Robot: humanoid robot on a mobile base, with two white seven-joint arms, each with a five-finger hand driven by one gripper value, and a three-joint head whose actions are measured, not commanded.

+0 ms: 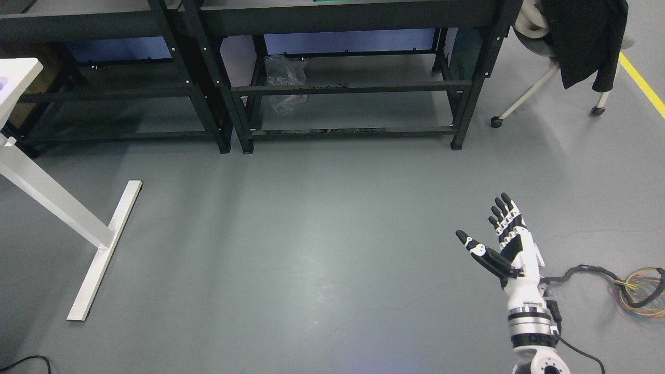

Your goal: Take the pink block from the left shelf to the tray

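My right hand (486, 223) reaches up from the lower right over bare grey floor, its fingers straight, the thumb spread to the left, holding nothing. Two black metal shelf units stand along the top: the left shelf (104, 93) and a wider one (353, 88) to its right. I see no pink block and no tray in this view; the upper shelf levels are cut off by the top edge. My left arm does not show.
A white table leg and foot (98, 249) cross the left side. A crumpled clear plastic bag (286, 83) lies under the wider shelf. A chair with a black jacket (582, 36) stands top right. Coiled coloured cables (644, 291) lie at the right edge.
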